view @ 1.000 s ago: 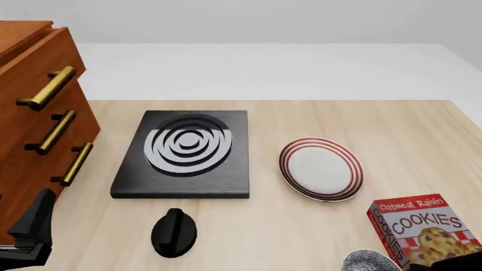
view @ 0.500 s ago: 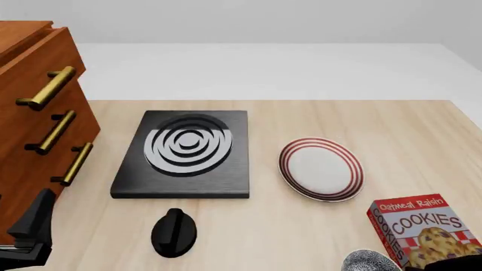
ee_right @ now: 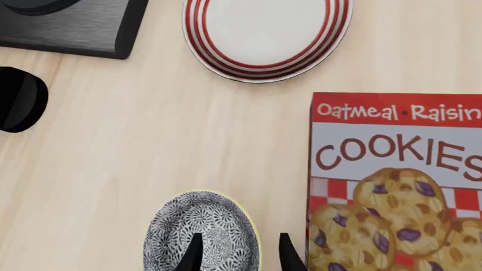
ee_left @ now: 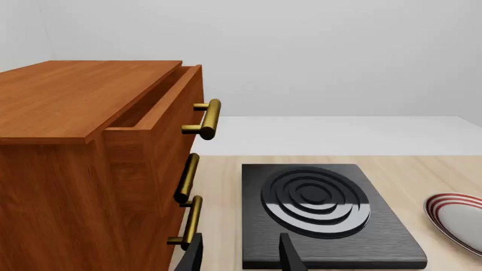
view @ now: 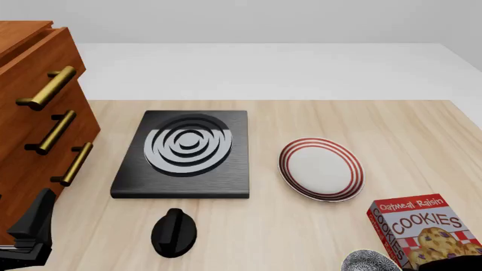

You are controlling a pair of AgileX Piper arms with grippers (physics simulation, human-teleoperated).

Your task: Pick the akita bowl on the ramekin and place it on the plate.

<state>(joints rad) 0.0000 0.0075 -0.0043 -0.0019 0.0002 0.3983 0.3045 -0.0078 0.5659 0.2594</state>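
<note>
The akita bowl point(ee_right: 202, 228), grey-and-white patterned, sits at the table's near edge beside the cookie box; the front view cuts it off at the bottom point(view: 369, 262). A thin pale rim point(ee_right: 258, 240) around it is all that shows of the ramekin. My right gripper point(ee_right: 239, 254) hangs open just above the bowl. One finger is over the bowl and the other is over the gap towards the box. The red-ringed plate point(view: 321, 168) lies empty further out. My left gripper point(ee_left: 241, 257) is open and holds nothing, near the drawers at the table's left.
A black stove burner point(view: 184, 149) lies left of the plate, with a black knob point(view: 174, 231) in front of it. The cookie box point(view: 421, 228) stands close to the bowl's right. A wooden drawer cabinet point(view: 34, 124) with brass handles fills the left side, its top drawer slightly open.
The dark piece of the right arm at the front view's bottom right edge has slipped slightly lower. Nothing else has moved.
</note>
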